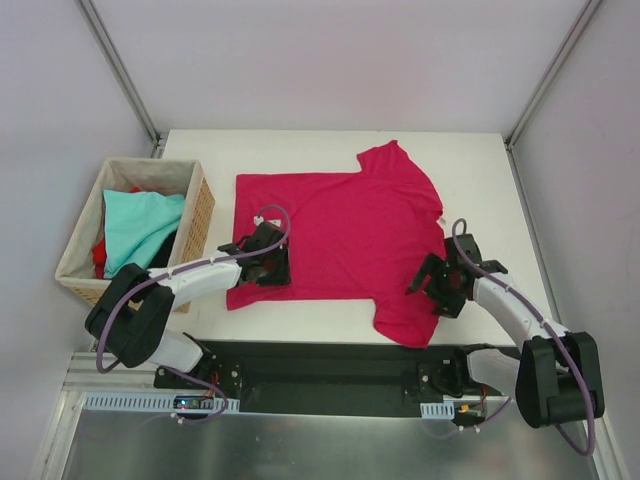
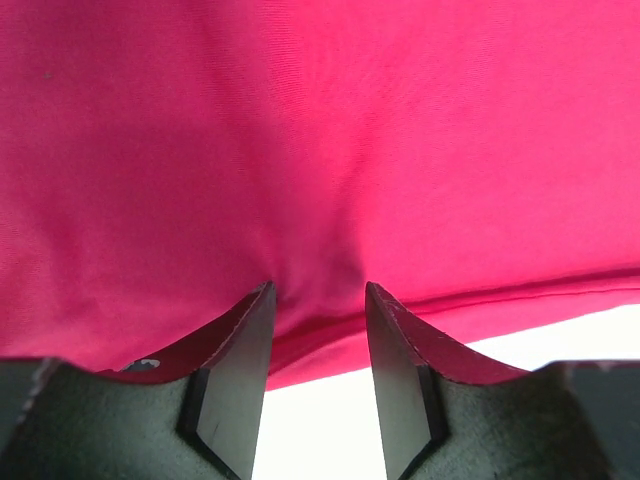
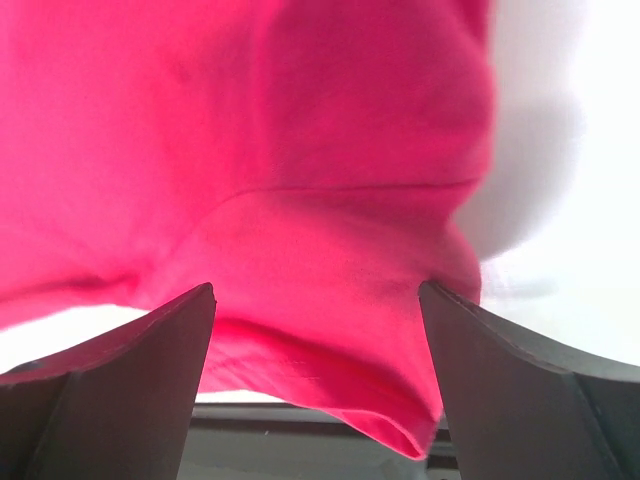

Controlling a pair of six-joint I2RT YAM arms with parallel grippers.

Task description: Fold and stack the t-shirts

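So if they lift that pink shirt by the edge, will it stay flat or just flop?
Probably flop: the shirt puckers into soft folds between the fingers of the left gripper. It lies thin and flat on the table, so it is likely light. Pushed, it would probably bunch up like those folds, not slide whole.

We see a crimson-magenta t-shirt (image 1: 340, 235) spread flat mid-table, collar toward the right edge, light teal t-shirt (image 1: 140, 225) crumpled over a red t-shirt (image 1: 99, 252) in the wicker basket (image 1: 200, 215) at left edge.
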